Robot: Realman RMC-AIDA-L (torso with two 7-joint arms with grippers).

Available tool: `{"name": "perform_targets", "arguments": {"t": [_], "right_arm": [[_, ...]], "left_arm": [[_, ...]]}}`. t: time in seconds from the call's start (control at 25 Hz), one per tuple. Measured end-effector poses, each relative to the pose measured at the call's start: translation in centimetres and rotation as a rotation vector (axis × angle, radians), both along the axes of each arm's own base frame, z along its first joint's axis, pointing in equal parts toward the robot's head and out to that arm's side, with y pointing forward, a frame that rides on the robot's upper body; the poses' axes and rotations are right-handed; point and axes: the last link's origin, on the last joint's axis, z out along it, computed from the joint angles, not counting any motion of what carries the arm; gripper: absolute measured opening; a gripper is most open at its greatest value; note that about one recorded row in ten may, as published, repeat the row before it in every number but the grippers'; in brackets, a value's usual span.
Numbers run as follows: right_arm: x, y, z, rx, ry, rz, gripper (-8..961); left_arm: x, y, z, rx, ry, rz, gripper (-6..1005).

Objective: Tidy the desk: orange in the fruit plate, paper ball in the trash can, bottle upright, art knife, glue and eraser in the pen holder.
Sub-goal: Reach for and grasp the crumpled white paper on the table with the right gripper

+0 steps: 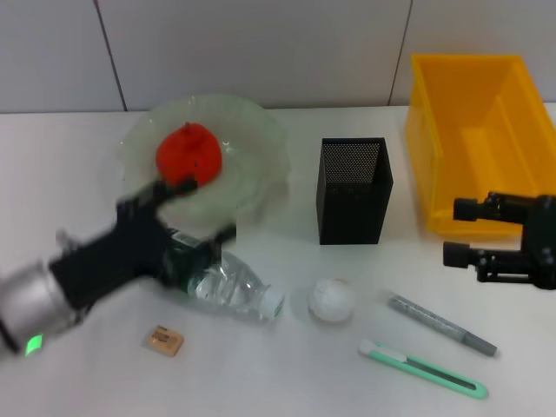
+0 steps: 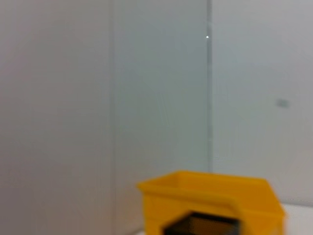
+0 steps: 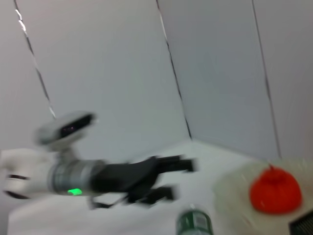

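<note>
The orange (image 1: 188, 154) lies in the clear fruit plate (image 1: 252, 139); both also show in the right wrist view, orange (image 3: 274, 191) and plate (image 3: 234, 186). The clear bottle (image 1: 228, 290) lies on its side with its white cap toward the paper ball (image 1: 331, 301). My left gripper (image 1: 200, 211) is open and empty, just above the bottle's dark label end. The grey glue stick (image 1: 441, 326), green art knife (image 1: 423, 368) and tan eraser (image 1: 163, 340) lie on the desk. The black mesh pen holder (image 1: 352, 189) stands mid-desk. My right gripper (image 1: 460, 231) is open and empty near the yellow bin (image 1: 482, 139).
The yellow bin stands at the back right, close behind my right gripper; it also shows in the left wrist view (image 2: 210, 196) behind the pen holder (image 2: 200, 226). The right wrist view shows the left arm (image 3: 122, 176) and the bottle's end (image 3: 195, 223).
</note>
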Motion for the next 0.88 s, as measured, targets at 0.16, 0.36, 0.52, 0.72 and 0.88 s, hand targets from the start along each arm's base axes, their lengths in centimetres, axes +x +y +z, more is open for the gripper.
{"name": "perform_targets", "arguments": {"t": [0.16,0.36,0.52,0.72,0.88], "right_arm": [[-3.0,1.8,1.5,-0.089,-0.182,-0.075,763],[-6.9,3.8,1.2,-0.172,-0.403,-0.132,762],[-9.8,5.0,-0.4,-0.229,-0.536,-0.16,762],[-12.0,5.6,-2.7,-0.247,-0.681,-0.13,764],[-13.4,5.9,-5.0,-0.237,-0.759,-0.109,768]], "left_arm": [[-1.3,-3.1,-1.4,-0.032,0.023,-0.015,845],[-2.1,-5.3,-2.8,-0.05,0.04,-0.025,844],[-2.3,-5.7,-3.2,-0.071,0.049,-0.021,842],[-2.5,-5.6,-3.2,-0.079,0.052,-0.002,841],[-2.7,-5.5,-3.3,-0.08,0.064,0.013,840]]}}
